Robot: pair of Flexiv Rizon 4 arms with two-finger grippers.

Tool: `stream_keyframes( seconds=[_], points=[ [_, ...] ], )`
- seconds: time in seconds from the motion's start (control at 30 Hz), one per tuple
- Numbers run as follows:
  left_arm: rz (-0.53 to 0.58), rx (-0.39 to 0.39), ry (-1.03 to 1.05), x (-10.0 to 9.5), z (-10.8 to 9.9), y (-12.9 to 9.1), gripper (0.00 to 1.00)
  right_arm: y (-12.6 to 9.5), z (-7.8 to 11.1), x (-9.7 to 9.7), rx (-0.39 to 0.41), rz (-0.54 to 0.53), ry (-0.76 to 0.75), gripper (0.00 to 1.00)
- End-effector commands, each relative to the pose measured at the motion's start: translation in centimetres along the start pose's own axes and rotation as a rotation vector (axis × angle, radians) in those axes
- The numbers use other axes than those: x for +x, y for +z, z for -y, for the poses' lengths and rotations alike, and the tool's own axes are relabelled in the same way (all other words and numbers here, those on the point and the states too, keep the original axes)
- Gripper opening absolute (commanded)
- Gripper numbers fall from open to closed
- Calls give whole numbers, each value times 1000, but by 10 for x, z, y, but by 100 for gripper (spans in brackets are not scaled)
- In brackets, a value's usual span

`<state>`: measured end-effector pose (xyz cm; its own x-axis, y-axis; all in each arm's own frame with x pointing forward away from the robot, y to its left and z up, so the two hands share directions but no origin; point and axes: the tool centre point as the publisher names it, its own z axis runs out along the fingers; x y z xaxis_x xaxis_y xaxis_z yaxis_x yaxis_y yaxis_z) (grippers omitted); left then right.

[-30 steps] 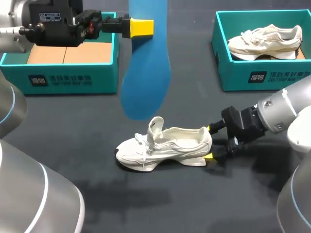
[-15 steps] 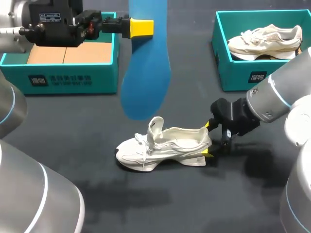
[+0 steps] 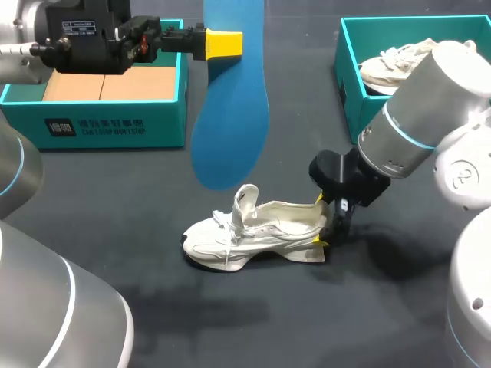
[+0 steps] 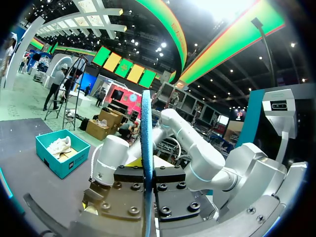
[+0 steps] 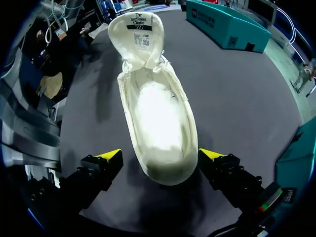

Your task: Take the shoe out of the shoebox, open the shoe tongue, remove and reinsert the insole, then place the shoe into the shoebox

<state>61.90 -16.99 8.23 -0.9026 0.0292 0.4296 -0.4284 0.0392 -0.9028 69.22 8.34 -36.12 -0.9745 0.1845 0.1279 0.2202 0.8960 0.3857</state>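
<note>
Over the left half of the dark counter (image 3: pixel 115 230), the left pincer (image 3: pixel 224 44) clamps a hanging blue insole (image 3: pixel 230 115), and below it the white shoe (image 3: pixel 257 234) stands, tongue raised, heel between the open right pincer (image 3: pixel 324 222).

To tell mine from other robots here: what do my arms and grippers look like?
The left arm and right arm are rounded silver-grey tubes with thin blue rings. The left gripper and right gripper have black bodies and bright yellow fingertips.
</note>
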Motion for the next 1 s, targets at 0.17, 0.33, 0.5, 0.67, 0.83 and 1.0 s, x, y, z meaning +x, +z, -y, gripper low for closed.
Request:
stream_keyframes(
  seconds=[0.17,0.33,0.5,0.67,0.83,1.0],
  points=[
    [0,-2,-1,0,0,1,0,0,-3,1,143,4,1,100],
    [0,-2,-1,0,0,1,0,-4,-16,1,206,24,33,100],
    [0,-2,-1,0,0,1,0,-9,-24,5,237,43,50,100],
    [0,-2,-1,0,0,1,0,-9,-31,9,304,48,58,100],
    [0,-2,-1,0,0,1,0,-10,-37,10,331,62,41,100],
    [0,-2,-1,0,0,1,0,-11,-41,10,351,71,28,100]
  ],
)
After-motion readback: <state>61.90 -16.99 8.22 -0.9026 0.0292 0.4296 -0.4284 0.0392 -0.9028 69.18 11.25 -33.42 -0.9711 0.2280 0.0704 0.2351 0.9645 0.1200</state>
